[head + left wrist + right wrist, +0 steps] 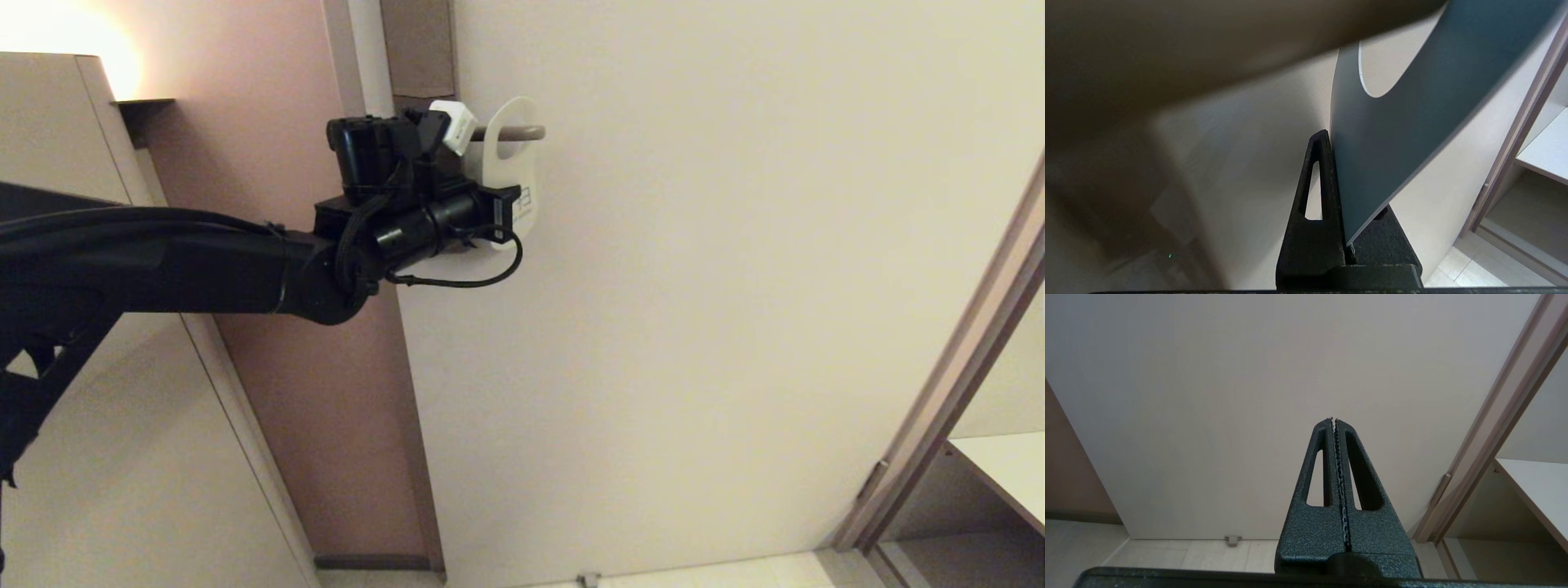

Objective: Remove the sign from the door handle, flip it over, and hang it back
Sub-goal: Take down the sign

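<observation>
The sign [513, 167] hangs with its white side toward me and its oval hole round the door handle [522, 132], a slim beige lever on the pale door. My left gripper [504, 214] is shut on the sign's lower part, just below the lever. In the left wrist view the sign's blue side [1396, 134] is pinched between the black fingers [1323, 171], and the lever [1208, 53] is a blurred bar close above. My right gripper [1334, 419] is shut and empty, low and away from the door, and out of the head view.
The brown backplate [416, 49] is partly hidden behind my left wrist. A brown wall strip and door frame [359, 57] lie left of the door. A doorstop [1232, 540] sits on the floor. At the right is a door jamb [963, 367] with a white shelf [1008, 469] beyond.
</observation>
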You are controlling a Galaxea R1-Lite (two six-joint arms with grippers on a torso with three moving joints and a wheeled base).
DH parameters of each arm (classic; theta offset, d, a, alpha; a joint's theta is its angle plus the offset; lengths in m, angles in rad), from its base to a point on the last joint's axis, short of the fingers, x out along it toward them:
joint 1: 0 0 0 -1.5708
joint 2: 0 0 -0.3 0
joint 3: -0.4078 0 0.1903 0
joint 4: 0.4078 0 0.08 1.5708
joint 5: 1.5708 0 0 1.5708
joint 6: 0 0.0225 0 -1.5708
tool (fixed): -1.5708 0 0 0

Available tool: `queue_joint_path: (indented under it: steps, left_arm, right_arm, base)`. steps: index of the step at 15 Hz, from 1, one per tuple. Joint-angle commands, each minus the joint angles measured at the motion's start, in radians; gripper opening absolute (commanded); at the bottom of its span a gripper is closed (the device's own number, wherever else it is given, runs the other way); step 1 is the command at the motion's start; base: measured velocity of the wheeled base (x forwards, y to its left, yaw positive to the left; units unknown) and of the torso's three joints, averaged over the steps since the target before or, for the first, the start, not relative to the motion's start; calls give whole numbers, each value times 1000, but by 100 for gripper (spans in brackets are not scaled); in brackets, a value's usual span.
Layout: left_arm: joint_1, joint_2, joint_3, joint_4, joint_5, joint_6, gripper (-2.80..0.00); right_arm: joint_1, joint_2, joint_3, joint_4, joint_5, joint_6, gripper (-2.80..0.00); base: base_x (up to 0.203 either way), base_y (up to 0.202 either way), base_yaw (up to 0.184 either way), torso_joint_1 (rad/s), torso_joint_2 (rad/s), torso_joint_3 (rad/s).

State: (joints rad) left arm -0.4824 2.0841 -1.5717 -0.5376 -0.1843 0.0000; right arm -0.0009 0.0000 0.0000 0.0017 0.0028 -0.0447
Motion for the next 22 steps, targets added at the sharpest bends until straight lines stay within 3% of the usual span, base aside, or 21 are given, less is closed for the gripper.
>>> queue_joint_path:
  steps: [1,16,22]
  left_arm:
    - [-7,29,-32,9,0,0,-280]
    - [-23,74,-126,57,-3,0,-280]
    - [-83,68,-125,56,-1,0,-280]
  right_arm:
    - [1,0,0,1,0,-1,-280]
    - [0,0,0,0,0,-1,-280]
    - [1,0,0,0,0,0,-280]
  base:
    - [0,0,0,0,0,0]
    - [0,0,0,0,0,0]
    - [0,0,0,0,0,0]
